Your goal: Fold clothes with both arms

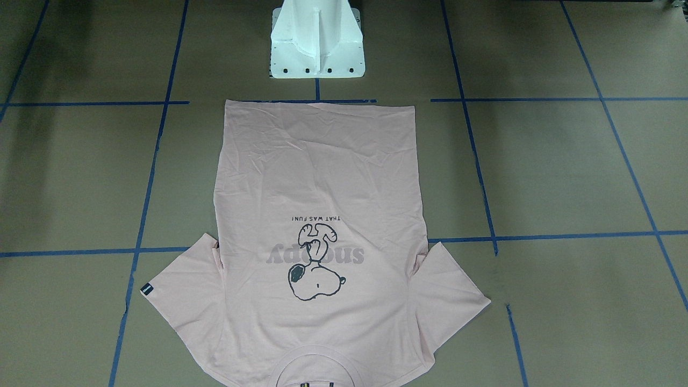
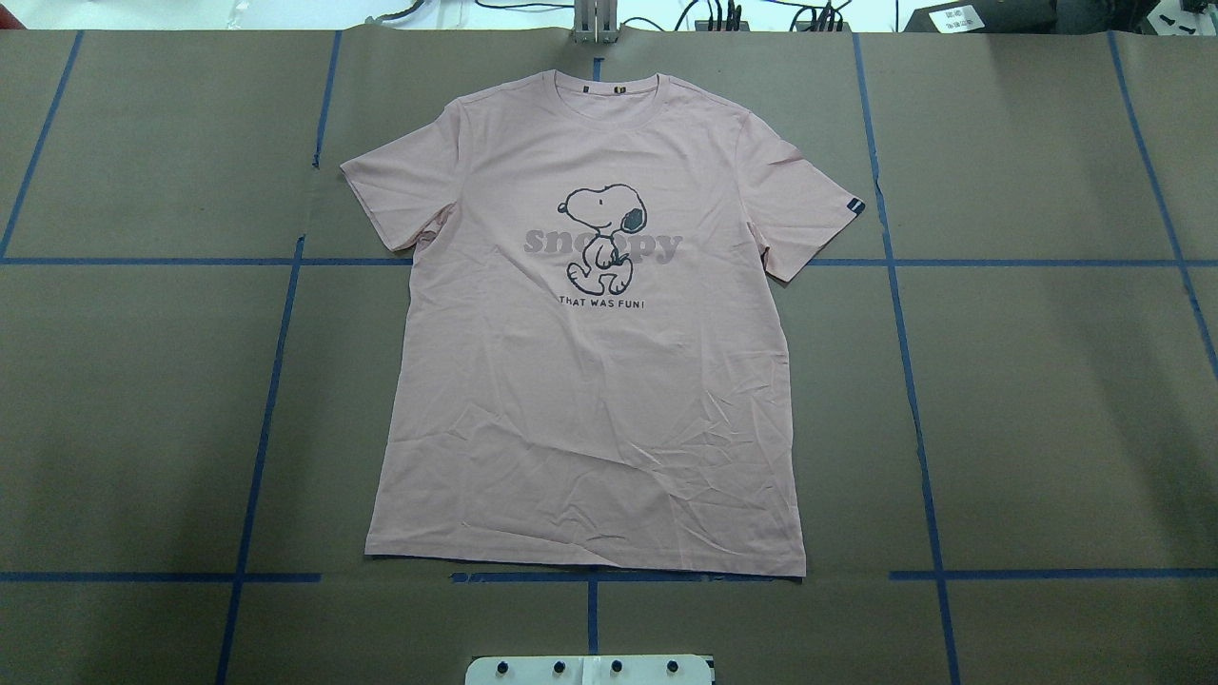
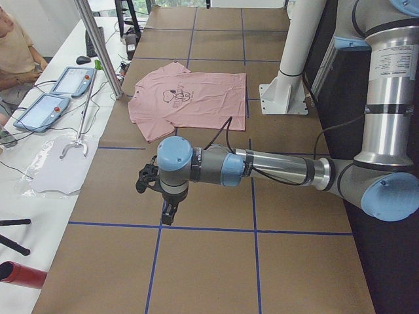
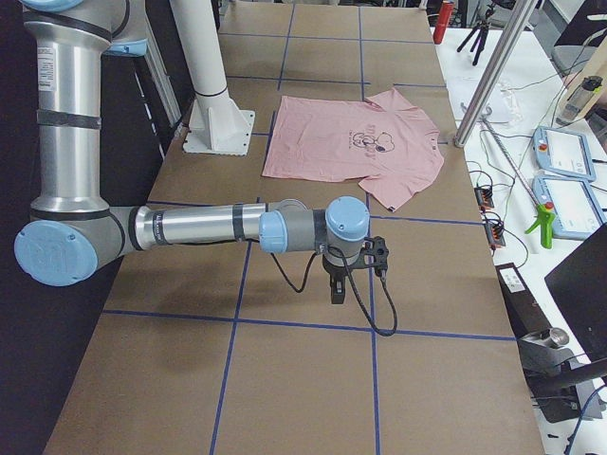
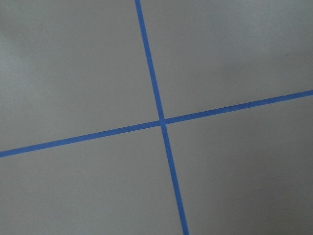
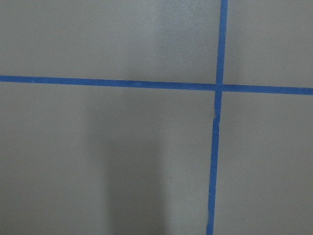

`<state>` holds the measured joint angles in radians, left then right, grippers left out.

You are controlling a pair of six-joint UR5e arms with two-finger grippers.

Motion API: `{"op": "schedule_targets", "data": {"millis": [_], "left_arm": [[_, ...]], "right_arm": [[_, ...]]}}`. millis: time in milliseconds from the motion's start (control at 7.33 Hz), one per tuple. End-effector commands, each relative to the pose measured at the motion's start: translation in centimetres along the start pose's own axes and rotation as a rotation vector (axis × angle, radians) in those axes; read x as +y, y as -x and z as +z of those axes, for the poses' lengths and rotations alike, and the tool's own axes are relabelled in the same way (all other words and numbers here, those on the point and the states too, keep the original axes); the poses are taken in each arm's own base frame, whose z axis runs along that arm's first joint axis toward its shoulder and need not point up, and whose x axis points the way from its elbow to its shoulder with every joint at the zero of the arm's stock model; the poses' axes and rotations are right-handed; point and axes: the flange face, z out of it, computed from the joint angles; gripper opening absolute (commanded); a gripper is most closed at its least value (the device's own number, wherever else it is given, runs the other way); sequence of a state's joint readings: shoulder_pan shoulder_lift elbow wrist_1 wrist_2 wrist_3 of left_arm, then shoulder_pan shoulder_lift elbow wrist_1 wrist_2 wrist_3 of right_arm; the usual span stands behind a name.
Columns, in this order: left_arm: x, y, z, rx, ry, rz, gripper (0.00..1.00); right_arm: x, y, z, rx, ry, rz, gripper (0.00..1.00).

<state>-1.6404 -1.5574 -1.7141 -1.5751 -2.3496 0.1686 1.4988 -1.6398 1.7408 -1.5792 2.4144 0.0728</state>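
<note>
The pale pink T-shirt lies flat and face up in the middle of the table, cartoon dog and lettering showing, collar toward the far side. It also shows in the front-facing view, the left view and the right view. The small black sleeve tag is on its left sleeve. My left gripper hangs above bare table far left of the shirt. My right gripper hangs above bare table far right of it. I cannot tell whether either is open or shut. Both wrist views show only table and tape.
Brown table paper with a blue tape grid. The white pedestal base stands just in front of the shirt's hem. An operator and tablets sit beyond the far table edge, with a metal pole.
</note>
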Motion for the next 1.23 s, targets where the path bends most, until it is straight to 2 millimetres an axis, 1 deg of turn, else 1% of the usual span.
{"op": "schedule_targets", "data": {"millis": [0,136,273,409,546,682,819,955,1092], "left_arm": [[-0.4,-1.4,-1.2,-0.017,-0.048,0.085,1.0],[-0.2,-1.1,-0.1,-0.021,-0.023,0.08,1.0],[-0.1,-1.2,-0.2,-0.018,-0.024,0.065,1.0],[-0.4,-1.6,-0.5,-0.009,-0.037,0.04,1.0],[-0.5,-1.8,-0.8,-0.014,-0.045,0.047,1.0],[0.1,-1.6,-0.3,-0.02,-0.033,0.049,1.0],[-0.3,-2.4,-0.7,-0.01,-0.046,0.064,1.0],[-0.8,-2.8,0.2,-0.011,-0.029,0.079,1.0],[-0.7,-2.9,0.2,-0.003,-0.031,0.079,1.0]], "right_arm": [[0.0,0.0,-0.1,0.006,-0.003,-0.008,1.0],[0.1,-0.1,0.0,0.005,-0.001,-0.003,1.0],[0.1,-0.3,0.6,-0.001,0.013,0.009,1.0],[0.2,0.0,0.7,-0.046,0.006,0.001,1.0],[0.1,0.6,0.7,-0.084,-0.003,-0.016,1.0],[-0.2,1.6,1.5,-0.084,0.014,-0.038,1.0],[-0.8,2.9,2.0,-0.086,0.016,-0.072,1.0],[-1.1,3.6,2.1,-0.088,-0.001,-0.106,1.0],[-2.8,4.6,2.4,-0.096,-0.012,-0.127,1.0]]}}
